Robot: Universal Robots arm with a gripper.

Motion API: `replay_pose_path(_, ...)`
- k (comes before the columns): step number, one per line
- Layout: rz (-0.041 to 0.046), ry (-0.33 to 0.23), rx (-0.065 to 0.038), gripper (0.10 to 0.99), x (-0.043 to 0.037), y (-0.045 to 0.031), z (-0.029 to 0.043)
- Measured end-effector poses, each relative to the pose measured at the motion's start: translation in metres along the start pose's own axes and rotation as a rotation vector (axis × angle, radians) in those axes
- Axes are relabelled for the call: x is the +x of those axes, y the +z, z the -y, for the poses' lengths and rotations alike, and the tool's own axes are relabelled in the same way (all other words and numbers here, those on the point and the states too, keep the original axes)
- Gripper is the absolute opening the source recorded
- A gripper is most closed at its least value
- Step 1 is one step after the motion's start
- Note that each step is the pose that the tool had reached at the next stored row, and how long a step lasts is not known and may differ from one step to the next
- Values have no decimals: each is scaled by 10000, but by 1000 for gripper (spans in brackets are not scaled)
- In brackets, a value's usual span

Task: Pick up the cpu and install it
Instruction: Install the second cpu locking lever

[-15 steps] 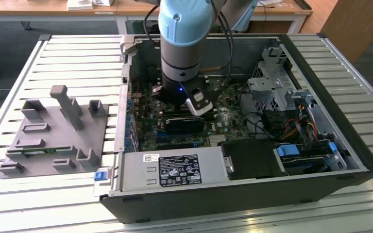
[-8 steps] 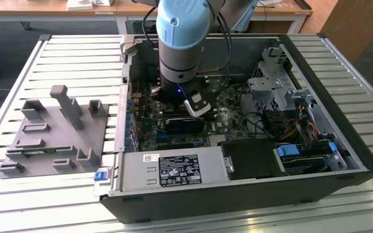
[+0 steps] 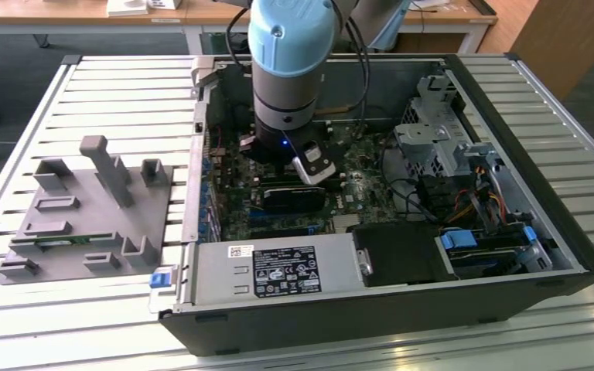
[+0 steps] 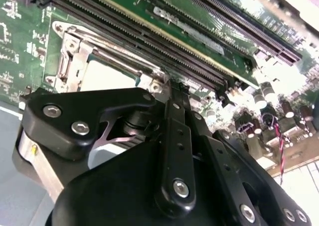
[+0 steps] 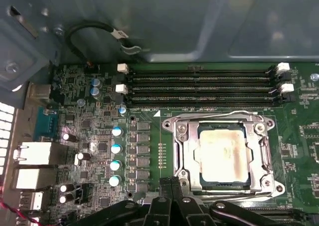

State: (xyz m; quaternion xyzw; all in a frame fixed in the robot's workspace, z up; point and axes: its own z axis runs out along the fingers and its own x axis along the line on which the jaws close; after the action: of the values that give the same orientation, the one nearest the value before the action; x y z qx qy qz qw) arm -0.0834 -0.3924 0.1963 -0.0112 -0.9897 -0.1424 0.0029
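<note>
Largest first: one slatted metal table (image 3: 121, 93), carrying everything, well below and around the pincer. On it, one open computer case (image 3: 380, 317), enclosing the pincer on all sides. One pale blue arm (image 3: 288, 62), reaching straight down into that case. One grey moulded fixture (image 3: 80, 232), well apart from the pincer, outside the case towards the exterior view's left.

Inside the case, one green motherboard (image 5: 94, 151), lying directly under the pincer. Four long black memory slots (image 5: 199, 81), running side by side, beyond the socket as counted from the pincer.

One pincer (image 5: 171, 180): black, tips drawn together with no gap showing in the first wrist view, gripping nothing. Hangs at the near edge of the socket; contact with it cannot be told.

One metal socket frame (image 5: 182, 151), just ahead of the pincer's tips, surrounding the chip. One cpu (image 5: 222, 154), silver-topped, lying flat within that frame, near the pincer but apart from it.

Four blue-topped capacitors (image 5: 115, 149) in one column, beside the socket, off to one side of the pincer.
</note>
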Motion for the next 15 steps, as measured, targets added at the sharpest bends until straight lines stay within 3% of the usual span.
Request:
replay_pose_path(11,-2,0,-83,106,2,-218,-64)
replay_pose_path(15,-3,0,-91,106,3,-243,-71)
